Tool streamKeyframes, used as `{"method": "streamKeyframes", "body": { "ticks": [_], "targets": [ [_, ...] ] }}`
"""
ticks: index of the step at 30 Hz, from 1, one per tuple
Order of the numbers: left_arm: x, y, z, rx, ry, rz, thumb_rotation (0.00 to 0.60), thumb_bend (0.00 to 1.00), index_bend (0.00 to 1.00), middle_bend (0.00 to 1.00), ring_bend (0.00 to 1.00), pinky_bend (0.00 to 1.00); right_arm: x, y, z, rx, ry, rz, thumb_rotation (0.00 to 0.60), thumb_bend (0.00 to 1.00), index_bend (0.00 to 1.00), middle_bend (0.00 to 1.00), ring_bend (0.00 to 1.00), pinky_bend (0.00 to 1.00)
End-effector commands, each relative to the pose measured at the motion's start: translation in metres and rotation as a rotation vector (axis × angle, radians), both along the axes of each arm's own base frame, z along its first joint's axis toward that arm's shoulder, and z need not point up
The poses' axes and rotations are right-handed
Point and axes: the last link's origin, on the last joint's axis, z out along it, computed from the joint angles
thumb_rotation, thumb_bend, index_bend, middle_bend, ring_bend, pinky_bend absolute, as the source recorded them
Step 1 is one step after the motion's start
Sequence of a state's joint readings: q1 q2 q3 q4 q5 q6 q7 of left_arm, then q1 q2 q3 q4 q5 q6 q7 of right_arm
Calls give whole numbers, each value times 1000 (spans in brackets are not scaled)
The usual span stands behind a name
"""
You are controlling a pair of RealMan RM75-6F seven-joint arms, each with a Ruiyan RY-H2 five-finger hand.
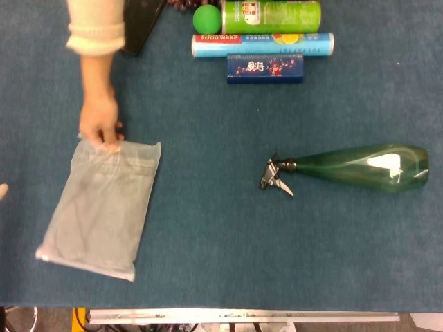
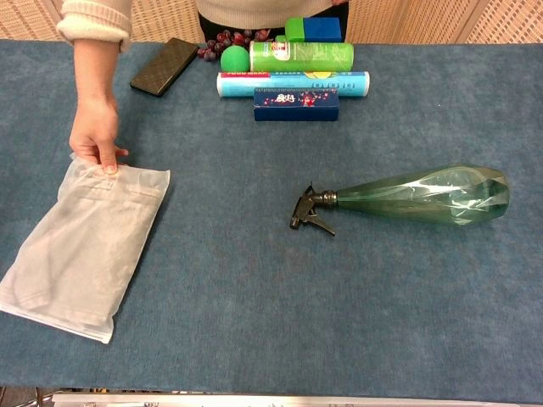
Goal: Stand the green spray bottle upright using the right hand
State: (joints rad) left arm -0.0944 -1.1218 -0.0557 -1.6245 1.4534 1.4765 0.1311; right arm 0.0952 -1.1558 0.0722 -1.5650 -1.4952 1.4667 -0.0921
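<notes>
The green spray bottle (image 1: 360, 167) (image 2: 428, 196) lies on its side on the blue table at the right. Its black trigger nozzle (image 1: 275, 176) (image 2: 310, 211) points left and its wide base points right. Only a fingertip of my left hand shows at the left edge of the head view, and neither of my hands shows in the chest view.
A person's hand (image 1: 100, 123) (image 2: 95, 134) holds the far edge of a clear plastic bag (image 1: 104, 207) (image 2: 81, 242) lying at the left. At the back stand a green can (image 1: 271, 16), a food wrap box (image 1: 263, 45), a dark blue box (image 1: 265, 68), a green ball (image 1: 205, 19), grapes (image 2: 222, 41) and a black phone (image 2: 164, 65).
</notes>
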Motion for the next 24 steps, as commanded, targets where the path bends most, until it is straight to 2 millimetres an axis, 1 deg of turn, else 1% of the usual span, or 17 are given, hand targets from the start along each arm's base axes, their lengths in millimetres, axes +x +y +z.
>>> {"method": "streamKeyframes", "body": {
  "ticks": [1, 12, 19, 24],
  "targets": [
    [0, 0, 1, 2, -1, -1, 600, 51, 369, 216, 87, 76, 1, 0, -1, 4, 2, 1, 600, 106, 334, 283, 80, 210],
    [0, -1, 2, 4, 1, 1, 600, 51, 369, 216, 87, 77, 1, -2, -4, 10, -5, 2, 600, 105, 334, 284, 80, 210],
    [1, -6, 5, 4, 3, -10, 600, 51, 369, 215, 87, 78, 11, 2, -17, 47, -3, 42, 600, 103, 334, 263, 80, 210],
    [3, -12, 8, 16, 2, -17, 600, 51, 369, 215, 87, 78, 14, 2, -22, 68, 5, 56, 600, 103, 334, 251, 80, 210]
  ]
}}
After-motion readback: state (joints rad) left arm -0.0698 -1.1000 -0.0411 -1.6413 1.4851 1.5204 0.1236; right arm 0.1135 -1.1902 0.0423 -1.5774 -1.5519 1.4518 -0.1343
